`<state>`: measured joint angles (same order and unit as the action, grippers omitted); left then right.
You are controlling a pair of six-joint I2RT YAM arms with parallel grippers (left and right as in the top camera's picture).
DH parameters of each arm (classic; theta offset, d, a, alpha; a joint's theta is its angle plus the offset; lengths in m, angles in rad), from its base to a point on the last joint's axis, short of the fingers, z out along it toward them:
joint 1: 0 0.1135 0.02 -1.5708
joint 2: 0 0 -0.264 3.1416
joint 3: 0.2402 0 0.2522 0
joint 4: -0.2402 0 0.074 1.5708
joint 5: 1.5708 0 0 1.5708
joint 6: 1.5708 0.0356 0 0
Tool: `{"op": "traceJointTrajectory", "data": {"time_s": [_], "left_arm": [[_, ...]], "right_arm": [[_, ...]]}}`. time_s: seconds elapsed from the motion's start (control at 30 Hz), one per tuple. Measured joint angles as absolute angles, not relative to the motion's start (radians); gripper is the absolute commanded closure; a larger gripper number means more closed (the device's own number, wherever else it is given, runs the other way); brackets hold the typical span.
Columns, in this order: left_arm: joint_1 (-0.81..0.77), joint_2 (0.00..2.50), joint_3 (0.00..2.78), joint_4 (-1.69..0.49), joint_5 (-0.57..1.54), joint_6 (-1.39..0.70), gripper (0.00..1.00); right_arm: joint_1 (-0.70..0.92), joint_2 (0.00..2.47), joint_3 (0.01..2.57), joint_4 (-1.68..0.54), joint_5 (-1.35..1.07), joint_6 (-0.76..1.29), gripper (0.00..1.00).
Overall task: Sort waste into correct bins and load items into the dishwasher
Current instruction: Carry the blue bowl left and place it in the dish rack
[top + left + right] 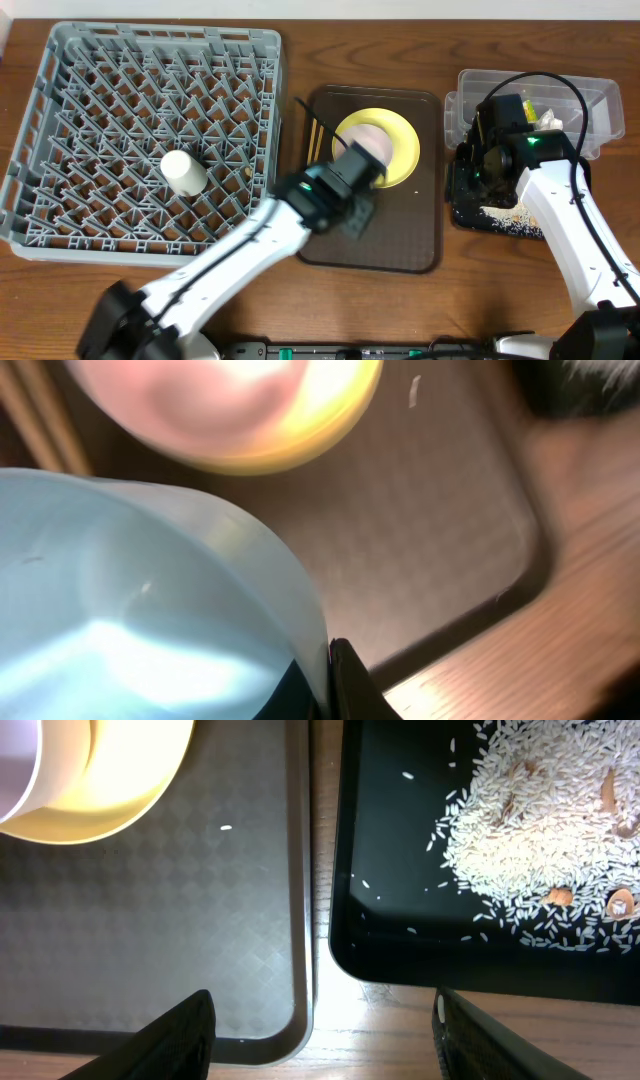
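Left jaws pinching the rim of 1 light blue bowl (150, 610), over the brown serving tray (400, 250). Right jaws spread, empty, above the desk (300, 50) gap between serving tray and black tray (400, 950). Count: 1 yellow plate (405, 150) carrying 1 white bowl (378, 135), chopsticks (318, 130) at tray's left edge, 1 white cup (184, 171) in the dish rack (100, 60). Rice (540, 830) in the black tray; 1 clear tub (590, 95) behind it.
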<state>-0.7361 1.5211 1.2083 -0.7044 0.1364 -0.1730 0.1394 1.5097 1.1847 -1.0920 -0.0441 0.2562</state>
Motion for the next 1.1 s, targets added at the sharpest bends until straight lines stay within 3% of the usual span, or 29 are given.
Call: {"op": "traceJointTrajectory", "data": {"time_s": [0.27,0.57,0.73,0.93,1.1], "left_arm": [[-0.401,1.47,1.423,-0.682,0.3,-0.121,0.94],[0.007,1.558,1.428,-0.397,0.727,-0.14,0.94],[0.163,1.727,1.432,-0.01,1.018,-0.334,0.94],[0.257,1.944,1.433,0.53,1.234,-0.735,0.94],[0.288,2.055,1.433,0.607,1.291,-0.92,0.94]], "right_arm": [[0.139,1.51,1.185,-1.092,-0.044,0.256,0.33],[0.139,1.51,1.185,-1.095,-0.044,0.256,0.33],[0.139,1.51,1.185,-1.102,-0.044,0.256,0.33],[0.139,1.51,1.185,-1.103,-0.044,0.256,0.33],[0.139,1.51,1.185,-1.104,-0.044,0.256,0.34]]}}
